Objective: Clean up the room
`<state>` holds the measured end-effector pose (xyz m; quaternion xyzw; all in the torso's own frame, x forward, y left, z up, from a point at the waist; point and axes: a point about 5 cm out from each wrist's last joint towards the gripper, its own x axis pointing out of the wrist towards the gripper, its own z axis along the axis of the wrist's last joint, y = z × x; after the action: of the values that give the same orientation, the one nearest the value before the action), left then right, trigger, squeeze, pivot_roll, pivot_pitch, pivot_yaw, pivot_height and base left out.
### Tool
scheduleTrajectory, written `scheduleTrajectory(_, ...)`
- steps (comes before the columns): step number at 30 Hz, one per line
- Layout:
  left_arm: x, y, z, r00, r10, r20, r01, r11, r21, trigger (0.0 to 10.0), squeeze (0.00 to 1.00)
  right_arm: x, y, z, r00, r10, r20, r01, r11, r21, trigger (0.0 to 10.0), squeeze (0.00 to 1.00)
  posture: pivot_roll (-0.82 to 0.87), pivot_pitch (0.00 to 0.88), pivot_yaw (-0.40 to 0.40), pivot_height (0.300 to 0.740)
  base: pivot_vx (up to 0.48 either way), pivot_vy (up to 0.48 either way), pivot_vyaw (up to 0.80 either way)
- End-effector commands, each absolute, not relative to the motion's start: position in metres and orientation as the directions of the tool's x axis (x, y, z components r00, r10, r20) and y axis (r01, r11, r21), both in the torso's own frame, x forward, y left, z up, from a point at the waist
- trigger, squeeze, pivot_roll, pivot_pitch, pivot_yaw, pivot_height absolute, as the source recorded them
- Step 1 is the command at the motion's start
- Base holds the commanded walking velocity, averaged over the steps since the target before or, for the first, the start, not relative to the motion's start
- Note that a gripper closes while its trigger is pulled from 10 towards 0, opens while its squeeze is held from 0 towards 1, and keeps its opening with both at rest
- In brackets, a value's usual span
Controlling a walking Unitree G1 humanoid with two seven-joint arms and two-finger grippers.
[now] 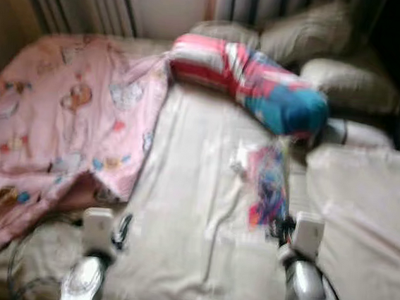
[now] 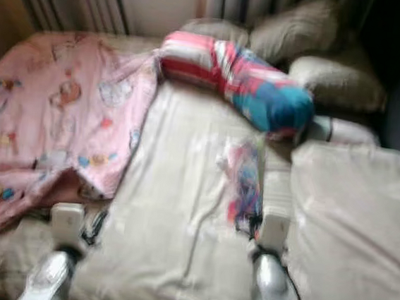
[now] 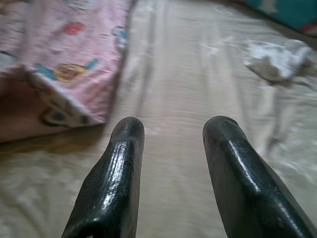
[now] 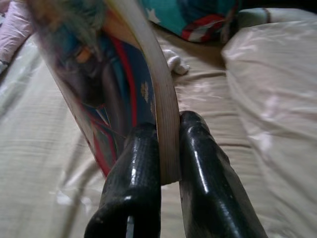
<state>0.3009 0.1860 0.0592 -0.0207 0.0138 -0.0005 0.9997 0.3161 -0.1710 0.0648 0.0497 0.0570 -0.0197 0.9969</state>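
Clearly the right tool [image 4: 168, 148] is clenched on a colourful book [image 4: 111, 84], held edge-up over the bed [image 1: 189, 191]. Meanwhile the left tool [image 3: 171, 134] hovers released above the sheet, beside a pink blanket [image 1: 61, 115].

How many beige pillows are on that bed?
3 at least: one against the curtain, one right of the striped bolster, one behind it. More may be hidden.

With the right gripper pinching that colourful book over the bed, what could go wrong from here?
1. The right gripper holds the thin, colourful picture book only by its lower edge, so it may pivot or slip out.
2. The crumpled white tissue on the beige bedsheet lies near the book and could get brushed aside.
3. The open left gripper hovers low beside the pink cartoon-print blanket and might snag it.
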Motion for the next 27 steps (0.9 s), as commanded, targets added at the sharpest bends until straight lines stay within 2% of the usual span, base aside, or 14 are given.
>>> scheduleTrajectory(1, 0.294, 0.194, 0.051, 0.998, 0.016, -0.067, -0.018, 0.999, -0.032, 10.0, 0.00, 0.316, -0.173, 0.067, 0.994, -0.045, -0.099, 0.056, 0.993, 0.107, 10.0, 0.00, -0.02, 0.232, 0.008, 0.740, 0.000, 0.000, 0.00)
scheduleTrajectory(21, 0.292, 0.195, 0.050, 0.997, 0.004, -0.073, -0.006, 1.000, -0.028, 10.0, 0.00, 0.315, -0.172, 0.054, 0.982, -0.030, -0.188, 0.044, 0.997, 0.069, 10.0, 0.00, -0.02, 0.245, 0.020, 0.740, 0.000, 0.000, 0.00)
scheduleTrajectory(27, 0.292, 0.193, 0.050, 0.997, -0.003, -0.075, 0.001, 1.000, -0.029, 10.0, 0.00, 0.315, -0.171, 0.051, 0.977, -0.023, -0.211, 0.036, 0.998, 0.057, 10.0, 0.00, -0.02, 0.248, 0.022, 0.706, 0.000, 0.000, 0.00)
